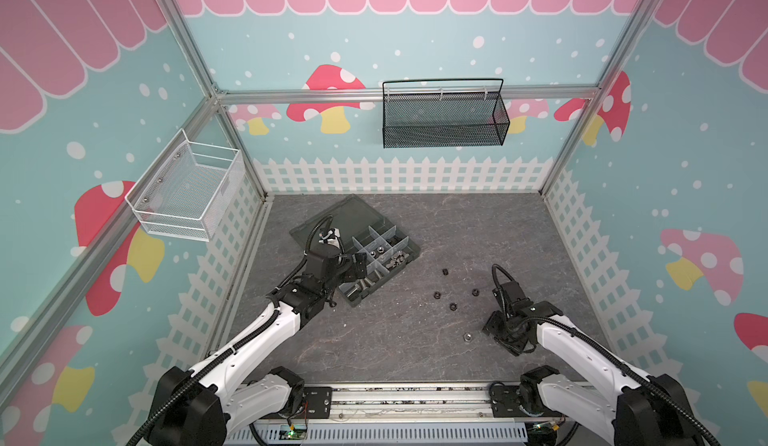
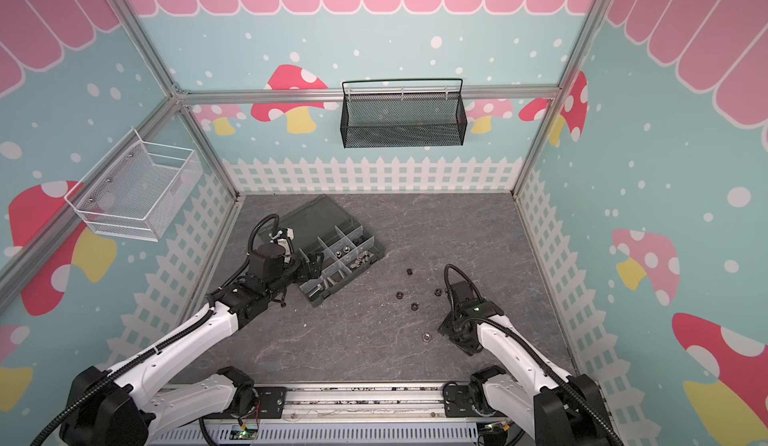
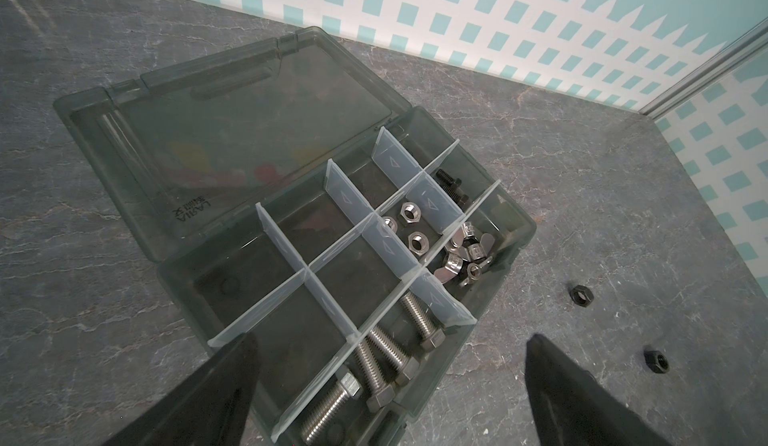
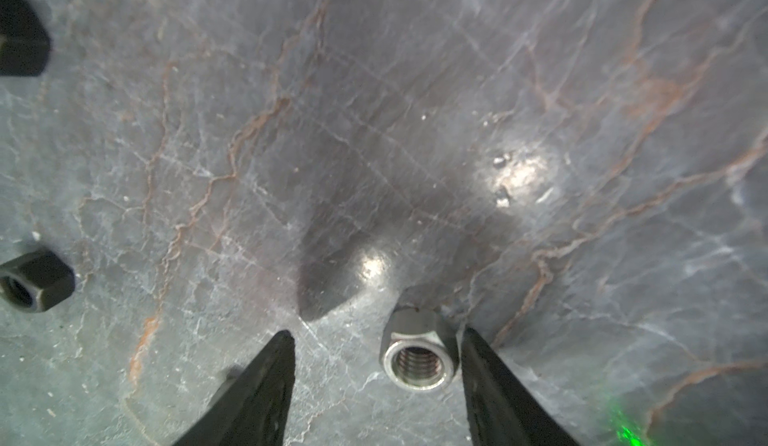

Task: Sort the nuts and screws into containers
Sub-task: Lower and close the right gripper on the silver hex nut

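The dark grey organiser box (image 1: 399, 265) lies open at the left middle of the table. Its containers (image 3: 332, 240) hold silver screws (image 3: 374, 365), silver hex nuts (image 3: 409, 211), winged nuts (image 3: 461, 257) and black screws (image 3: 451, 180). My left gripper (image 3: 392, 338) hangs open over the box's near end, holding nothing. Several black nuts (image 1: 453, 307) lie loose on the table to the right of the box. A silver nut (image 4: 419, 356) (image 1: 467, 337) lies flat between the fingers of my right gripper (image 4: 378, 334), close against one finger, with a clear gap to the other.
The box's lid (image 3: 232, 132) lies flat behind the compartments. A white wire basket (image 1: 187, 190) hangs on the left wall and a black mesh basket (image 1: 444, 119) on the back wall. Two black nuts (image 4: 35, 279) lie off to one side of the right gripper.
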### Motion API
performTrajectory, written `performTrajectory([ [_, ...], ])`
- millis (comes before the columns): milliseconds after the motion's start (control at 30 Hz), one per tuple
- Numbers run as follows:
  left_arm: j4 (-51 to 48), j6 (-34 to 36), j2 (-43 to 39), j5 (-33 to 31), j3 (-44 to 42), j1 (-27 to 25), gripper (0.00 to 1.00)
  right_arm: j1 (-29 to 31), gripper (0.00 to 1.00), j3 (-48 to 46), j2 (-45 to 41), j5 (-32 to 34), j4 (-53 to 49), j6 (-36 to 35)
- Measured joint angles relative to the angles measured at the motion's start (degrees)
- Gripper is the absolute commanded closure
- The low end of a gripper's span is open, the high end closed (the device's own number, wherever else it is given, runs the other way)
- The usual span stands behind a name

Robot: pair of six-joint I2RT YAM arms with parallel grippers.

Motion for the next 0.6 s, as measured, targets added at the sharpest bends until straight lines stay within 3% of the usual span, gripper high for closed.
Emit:
performTrajectory([
  [600,0.33,-0.87,0.57,0.20,0.00,0.02,0.00,-0.28,0.80,0.35,3.61,-1.95,6.21,-2.89],
])
